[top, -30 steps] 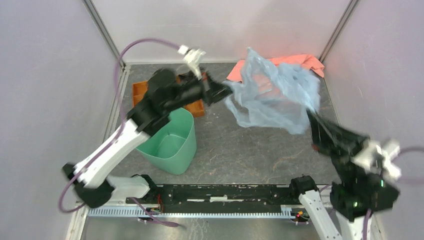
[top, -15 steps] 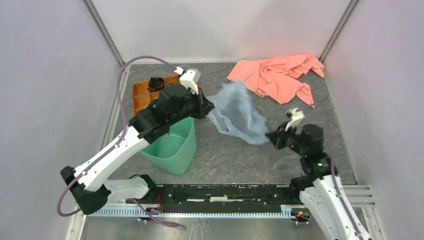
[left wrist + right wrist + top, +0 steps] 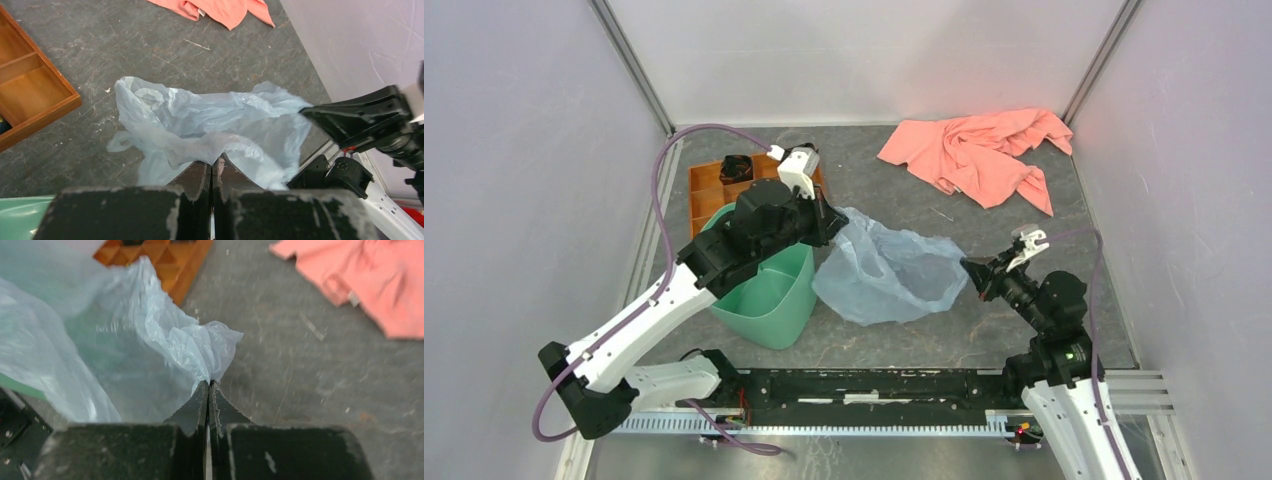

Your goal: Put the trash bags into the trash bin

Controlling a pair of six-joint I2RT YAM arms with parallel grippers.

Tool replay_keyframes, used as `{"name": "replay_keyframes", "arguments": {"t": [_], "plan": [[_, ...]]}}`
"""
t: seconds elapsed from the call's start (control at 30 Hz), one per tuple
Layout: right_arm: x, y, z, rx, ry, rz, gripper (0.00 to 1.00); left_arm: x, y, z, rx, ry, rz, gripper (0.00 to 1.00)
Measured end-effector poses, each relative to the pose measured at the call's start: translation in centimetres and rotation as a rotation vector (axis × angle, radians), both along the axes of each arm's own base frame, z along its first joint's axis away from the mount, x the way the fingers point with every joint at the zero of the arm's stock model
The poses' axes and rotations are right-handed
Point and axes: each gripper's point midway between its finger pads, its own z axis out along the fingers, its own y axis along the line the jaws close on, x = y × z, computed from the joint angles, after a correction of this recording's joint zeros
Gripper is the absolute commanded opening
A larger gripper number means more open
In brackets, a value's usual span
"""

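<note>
Tightly on trash bags (image 3: 886,276): left tool (image 3: 212,163), right tool (image 3: 208,385).

No lettering, brand, number or sign can be read in any view; a small pale tag (image 3: 201,12) on the salmon-pink cloth (image 3: 979,150) is too small to make out.

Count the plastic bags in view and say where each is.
1. The thin pale blue translucent plastic bag hangs pinched between the left hand and the right hand, just right of the mint-green plastic bin. The bin's inside is partly hidden.
</note>
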Motion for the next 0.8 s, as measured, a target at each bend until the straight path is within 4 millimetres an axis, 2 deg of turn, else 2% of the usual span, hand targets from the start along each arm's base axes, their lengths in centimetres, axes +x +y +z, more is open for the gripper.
{"name": "replay_keyframes", "arguments": {"t": [0.1, 0.13, 0.2, 0.27, 0.3, 0.4, 0.47, 0.53, 0.57, 0.6, 0.63, 0.7, 0.8], "plan": [[-0.7, 0.4, -4.2, 0.012, 0.103, 0.025, 0.05, 0.2, -0.4, -0.5, 0.014, 0.015, -0.006, 0.02], [-0.9, 0.5, -4.7, 0.013, 0.116, 0.028, 0.05, 0.4, -0.6, -0.6, 0.017, 0.019, -0.009, 0.02], [-1.0, 0.3, -4.4, 0.007, 0.116, 0.023, 0.06, 0.7, -1.2, -0.5, 0.021, 0.028, -0.022, 0.02], [-0.7, -0.2, -2.7, -0.019, 0.101, -0.007, 0.1, 1.2, -2.4, 0.3, 0.016, 0.022, -0.051, 0.02], [-0.4, -0.6, -1.0, -0.031, 0.075, -0.024, 0.13, 1.3, -2.8, 0.6, 0.015, 0.021, -0.062, 0.02], [0.2, -1.4, 5.5, -0.046, -0.058, -0.072, 0.17, 1.7, -4.2, 2.3, -0.015, 0.0, -0.105, 0.02], [0.0, -1.8, 9.7, -0.034, -0.174, -0.091, 0.16, 1.7, -4.4, 3.2, -0.033, -0.018, -0.114, 0.02], [-0.3, -1.7, 11.3, -0.018, -0.242, -0.084, 0.17, 1.7, -4.3, 3.6, -0.04, -0.033, -0.114, 0.02], [-0.3, -1.4, 11.0, -0.01, -0.245, -0.066, 0.2, 1.6, -4.2, 3.5, -0.039, -0.038, -0.113, 0.02], [-0.2, -0.9, 9.9, 0.005, -0.238, -0.043, 0.28, 1.6, -4.1, 3.3, -0.036, -0.04, -0.109, 0.02], [-0.2, -0.3, 8.0, 0.02, -0.212, -0.007, 0.34, 1.6, -3.8, 2.7, -0.026, -0.034, -0.104, 0.02], [-0.5, 1.7, 1.5, 0.064, -0.088, 0.105, 0.47, 1.5, -3.2, 0.6, 0.021, -0.009, -0.086, 0.02], [-2.7, 3.8, -8.6, 0.131, 0.161, 0.24, 0.66, 1.5, -2.3, -3.0, 0.114, 0.049, -0.066, 0.02]]}}
